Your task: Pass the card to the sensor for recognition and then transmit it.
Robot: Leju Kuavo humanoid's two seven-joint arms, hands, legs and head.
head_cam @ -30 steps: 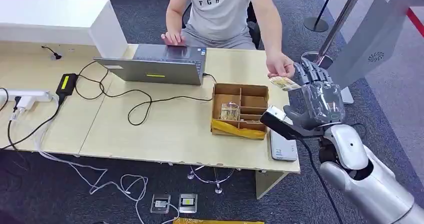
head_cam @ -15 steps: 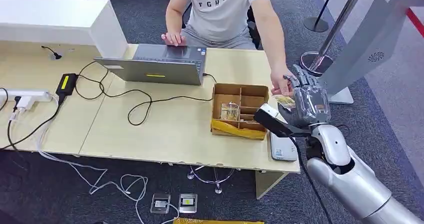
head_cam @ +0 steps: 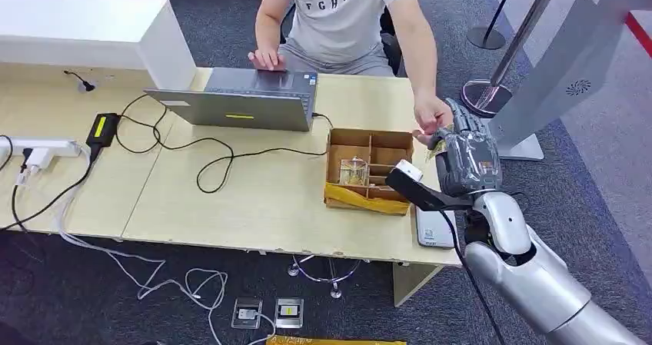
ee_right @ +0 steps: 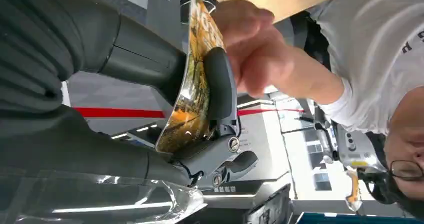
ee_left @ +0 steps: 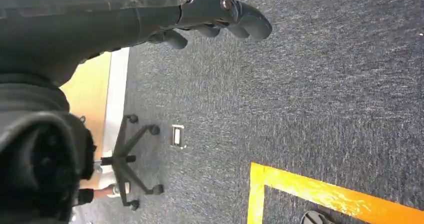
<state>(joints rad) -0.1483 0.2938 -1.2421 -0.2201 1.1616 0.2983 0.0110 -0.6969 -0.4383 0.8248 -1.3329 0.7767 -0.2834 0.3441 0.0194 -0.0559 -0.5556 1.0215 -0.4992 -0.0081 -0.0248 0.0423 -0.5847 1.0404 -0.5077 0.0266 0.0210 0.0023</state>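
Grey carpet all round, with a pale wooden worktop (head_cam: pixel 254 199) carrying a laptop (head_cam: pixel 238 99), black cables and a brown divider box (head_cam: pixel 369 170) near its right edge. Right hand (head_cam: pixel 465 157) now lower and nearer the worktop's right edge than a second ago, drawn in closer but still mostly beyond the edge, well above table height. Card (ee_right: pixel 192 84) pinched between thumb and fingers (ee_right: pixel 220 84) of that hand, standing on edge, glossy and yellow-orange. Person's hand (head_cam: pixel 432 118) touching or just beside the card; cannot tell from the blur in the right wrist view whether gripping it. Flat white device (head_cam: pixel 434 226) at the worktop's right front corner partly covered by the forearm and wrist camera (head_cam: pixel 419 187). Box holding a small clear item (head_cam: pixel 354 172) in a left compartment, with yellow tape (head_cam: pixel 365 199) along its front wall; other compartments too small to read. Left hand (ee_left: pixel 215 17) hanging over the carpet, fingers loosely apart, holding nothing. Office chair base (ee_left: pixel 127 161) and yellow floor line (ee_left: pixel 325 196) beneath.
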